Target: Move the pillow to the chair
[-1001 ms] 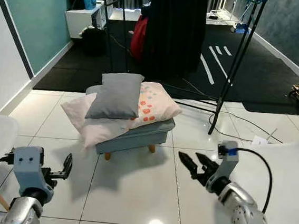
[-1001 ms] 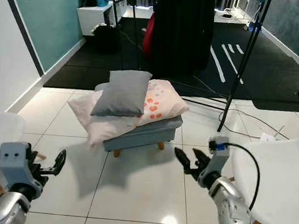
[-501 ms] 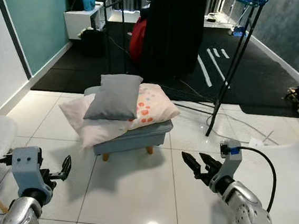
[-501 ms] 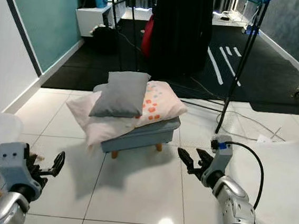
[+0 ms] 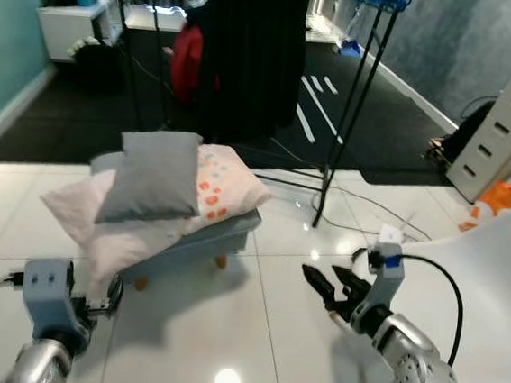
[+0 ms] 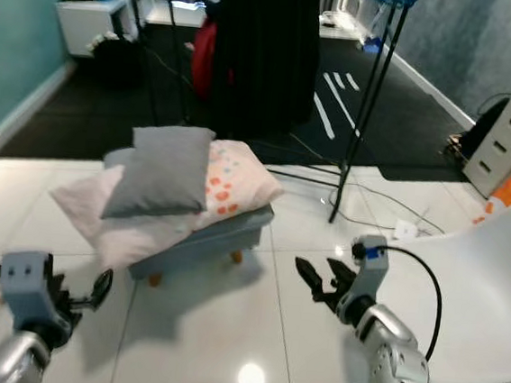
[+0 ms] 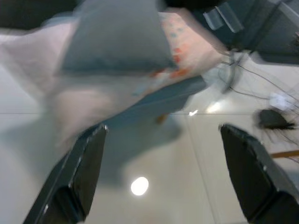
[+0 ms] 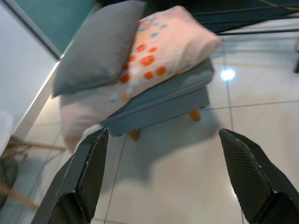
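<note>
The grey pillow (image 5: 153,175) lies on top of the pile on the blue-grey footstool (image 5: 198,240), resting on a pale pink pillow (image 5: 90,221) with orange dots (image 5: 228,183). Both cushions sit as they did a second ago. What has changed is the view itself: the whole scene has slid toward the robot's left, the teal wall has nearly gone, and a white drawer unit (image 5: 510,125) has come in far to the right of the footstool. That reads as the robot turning to its right, so the pillow is not being approached head-on and nothing has been picked up yet.

One white chair (image 6: 461,311) stands to the right of the footstool, close by the robot. The right gripper (image 5: 330,285) hovers over the tiled floor (image 5: 242,335) between footstool and chair, fingers spread wide, empty. The left gripper (image 6: 101,287) hangs low in front of the footstool; its wrist view shows the fingers (image 7: 86,163) wide apart, holding nothing, with the cushion pile ahead.

Counted: two pillows, one footstool, two white chairs in view, two grippers, one drawer unit. Behind the footstool stands a clothes rack (image 5: 360,93) with dark garments (image 5: 246,55).

Judging from this, the grasp is the step still to come.
</note>
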